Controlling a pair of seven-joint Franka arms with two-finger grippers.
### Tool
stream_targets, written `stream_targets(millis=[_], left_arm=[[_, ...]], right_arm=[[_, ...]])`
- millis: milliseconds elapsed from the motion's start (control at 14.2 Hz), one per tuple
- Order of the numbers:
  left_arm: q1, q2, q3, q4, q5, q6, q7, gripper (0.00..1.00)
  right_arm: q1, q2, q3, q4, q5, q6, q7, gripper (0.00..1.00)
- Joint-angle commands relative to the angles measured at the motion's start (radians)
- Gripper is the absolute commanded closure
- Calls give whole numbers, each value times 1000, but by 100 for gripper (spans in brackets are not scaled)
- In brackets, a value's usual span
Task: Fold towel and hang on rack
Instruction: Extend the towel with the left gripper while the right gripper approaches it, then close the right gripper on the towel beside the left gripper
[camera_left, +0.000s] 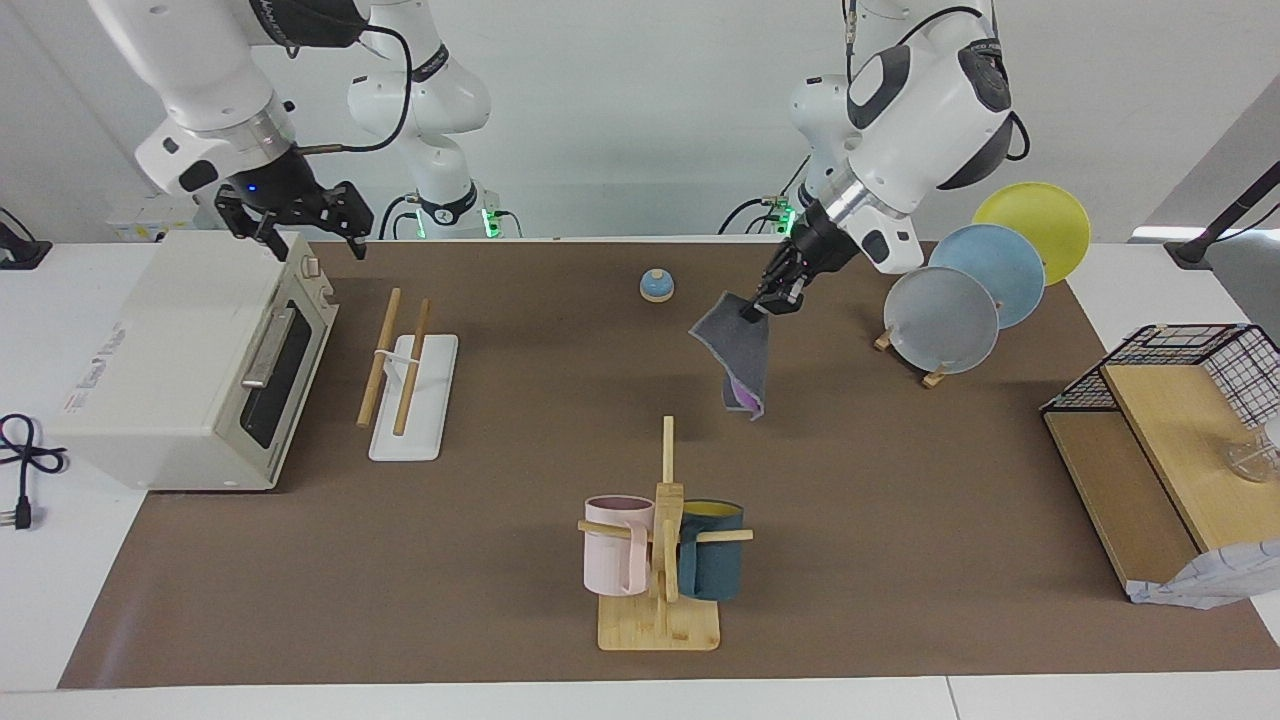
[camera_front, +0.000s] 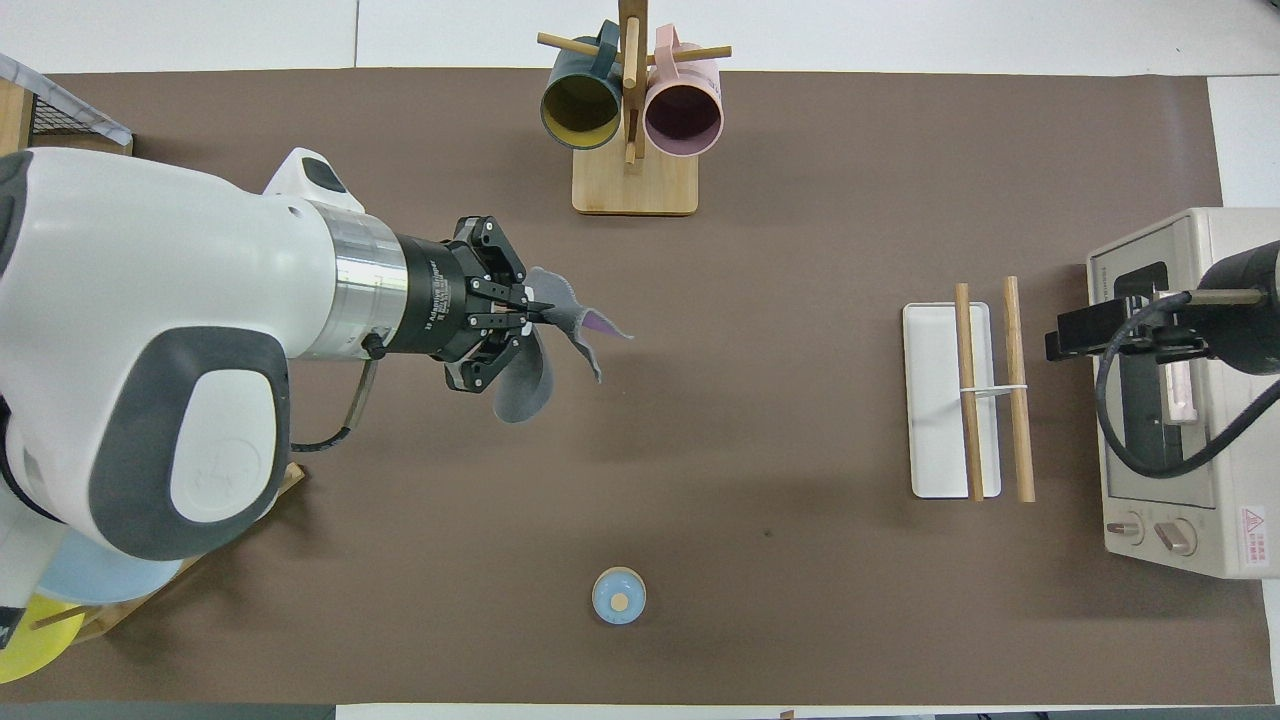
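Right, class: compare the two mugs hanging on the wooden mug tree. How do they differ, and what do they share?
The pink mug is pale pink outside with a darker mauve inside; the teal mug is dark teal outside with a yellow inside. The pink mug hangs toward the right arm's end of the table, the teal mug toward the left arm's end. Both hang from pegs of the mug tree and look alike in size.

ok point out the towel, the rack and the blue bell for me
towel (camera_left: 742, 350), facing view, on the grey face hanging below the left end effector.
rack (camera_left: 428, 415), facing view, on the bare white base.
blue bell (camera_front: 619, 596), overhead view, on its dome.
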Motion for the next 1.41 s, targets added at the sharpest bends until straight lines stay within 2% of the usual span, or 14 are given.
stream_targets(millis=[0, 282, 635, 846, 1129, 1340], left_arm=[[-31, -9, -57, -3, 5, 113, -242, 100], [-123, -16, -54, -26, 11, 224, -405, 100], [-161, -24, -54, -34, 19, 247, -498, 100], [-174, -33, -54, -54, 19, 267, -535, 100], [-174, -33, -54, -57, 20, 267, -558, 100], [-174, -33, -53, -57, 20, 267, -565, 100]], right_arm=[[-6, -58, 1, -110, 238, 103, 343, 0], [2, -52, 4, -103, 470, 166, 719, 0], [159, -55, 7, -131, 545, 342, 1202, 0], [236, -64, 7, -187, 545, 391, 1254, 0], [311, -62, 7, -262, 548, 529, 1271, 0], [318, -64, 9, -312, 548, 594, 1268, 0]])
